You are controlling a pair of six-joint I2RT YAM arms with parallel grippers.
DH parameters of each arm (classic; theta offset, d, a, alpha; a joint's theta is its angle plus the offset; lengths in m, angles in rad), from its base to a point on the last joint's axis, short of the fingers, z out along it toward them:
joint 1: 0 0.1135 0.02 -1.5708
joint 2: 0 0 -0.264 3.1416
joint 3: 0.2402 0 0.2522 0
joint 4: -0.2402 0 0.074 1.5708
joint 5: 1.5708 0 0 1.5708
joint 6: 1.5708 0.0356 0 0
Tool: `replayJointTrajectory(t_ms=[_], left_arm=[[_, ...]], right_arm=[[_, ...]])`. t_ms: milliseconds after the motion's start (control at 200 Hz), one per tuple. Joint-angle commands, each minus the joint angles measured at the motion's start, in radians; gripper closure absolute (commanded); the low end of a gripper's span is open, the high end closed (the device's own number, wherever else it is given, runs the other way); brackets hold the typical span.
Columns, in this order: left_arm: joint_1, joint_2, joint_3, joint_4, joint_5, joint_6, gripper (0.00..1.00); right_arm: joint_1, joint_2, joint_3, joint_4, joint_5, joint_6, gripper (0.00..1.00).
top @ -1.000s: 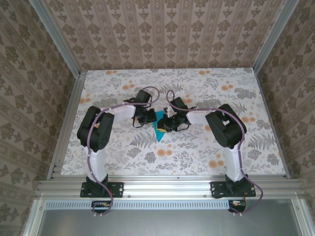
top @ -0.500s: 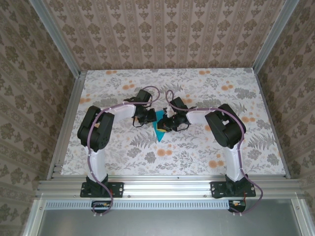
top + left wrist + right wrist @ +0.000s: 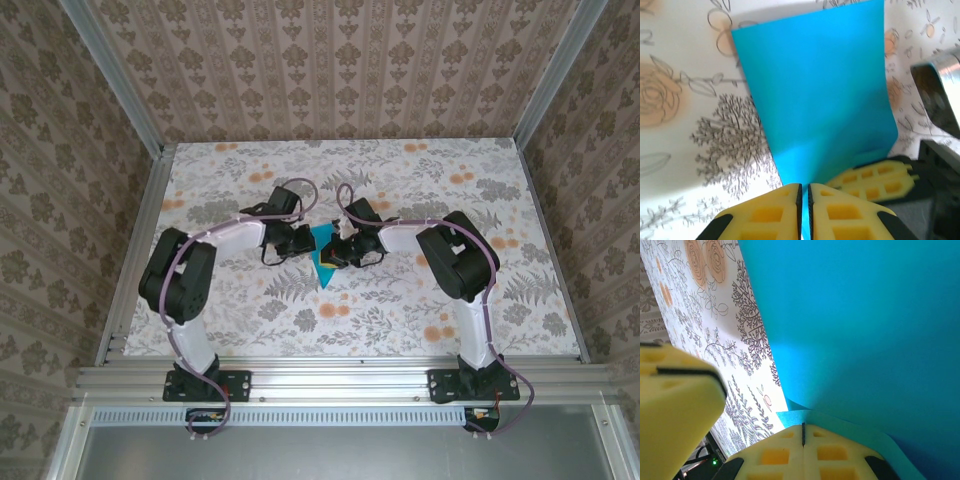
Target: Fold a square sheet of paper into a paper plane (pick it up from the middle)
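The square sheet of paper [image 3: 325,262] is in the middle of the top view, between the two arms. It looks like a small blue shape with a point toward the bottom of the frame. In the left wrist view the same paper fills the top and middle of the frame. It stands up off the table [image 3: 450,300] and bends a little.

The left gripper [image 3: 804,202] is at the bottom of its own view. Its yellow fingers are pressed close together, with nothing caught between them. The right gripper [image 3: 802,437] is at the bottom of its own view, and it is pinched tight on the paper. A second blue layer lies just beside its fingers, so the paper may be bent over there. I cannot tell if that is a real fold.

So the picking up looks done, because the right gripper holds the paper. I see no sharp crease down the middle, no pointed nose and no wings. It does not look like a plane yet. I think almost all the folding is left to do.
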Motion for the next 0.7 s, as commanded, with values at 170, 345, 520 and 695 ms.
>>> replayJointTrajectory(t_ms=[170, 345, 520, 695], left_arm=[[-0.007, -0.026, -0.085, 0.049, 0.053, -0.030, 0.81], [-0.008, -0.004, -0.092, 0.101, 0.086, -0.045, 0.80], [-0.010, 0.028, -0.081, 0.116, 0.090, -0.050, 0.80], [-0.013, 0.050, -0.080, 0.112, 0.083, -0.046, 0.81]], right_arm=[[-0.005, 0.024, -0.030, -0.058, 0.066, 0.001, 0.99], [-0.007, 0.026, -0.030, -0.060, 0.065, 0.000, 0.99], [-0.006, 0.026, -0.030, -0.060, 0.065, 0.000, 0.99], [-0.007, 0.027, -0.032, -0.058, 0.065, 0.000, 0.99]])
